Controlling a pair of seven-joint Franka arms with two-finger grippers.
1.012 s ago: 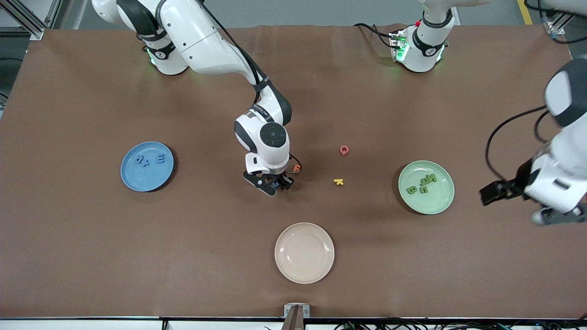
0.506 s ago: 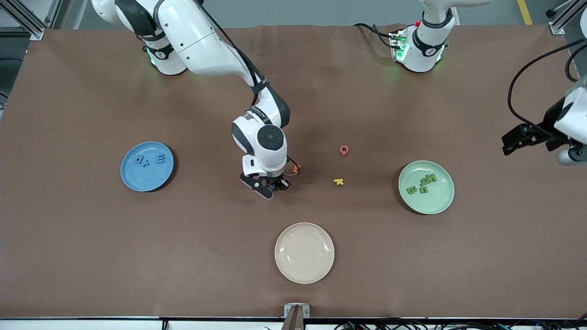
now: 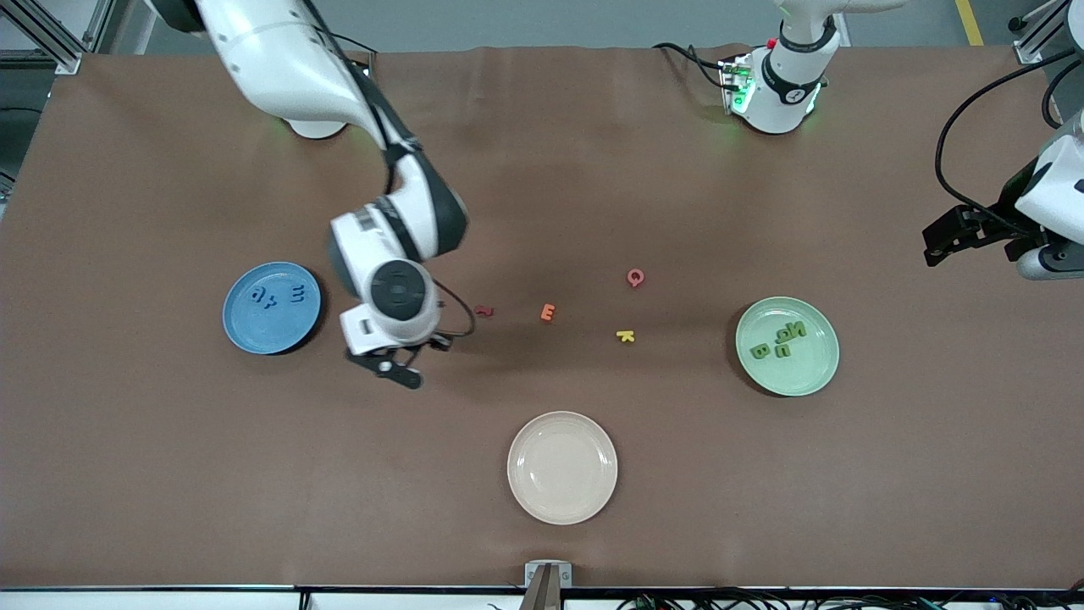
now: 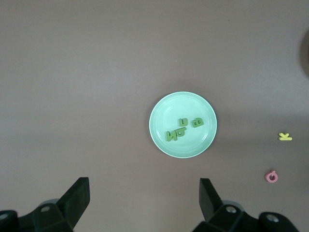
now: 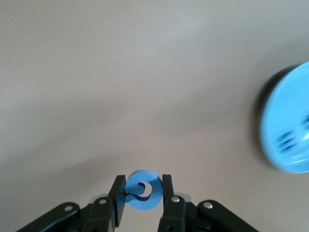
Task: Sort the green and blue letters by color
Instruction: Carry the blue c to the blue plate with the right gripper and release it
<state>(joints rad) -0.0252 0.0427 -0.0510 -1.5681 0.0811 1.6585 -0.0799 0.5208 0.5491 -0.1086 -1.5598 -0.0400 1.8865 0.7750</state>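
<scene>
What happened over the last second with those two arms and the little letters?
The right gripper closed on a blue letter, lifted it and carried it toward the blue plate, uncovering a red letter and an orange letter. The left gripper, open, drew back from the green plate. The plates and other letters stayed put.

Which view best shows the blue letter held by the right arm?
The right wrist view: the blue letter sits clamped between the right gripper jaws, its round shape plain. The front view shows that gripper over bare table beside the blue plate, but the letter itself cannot be seen. The left wrist view misses it entirely.
</scene>
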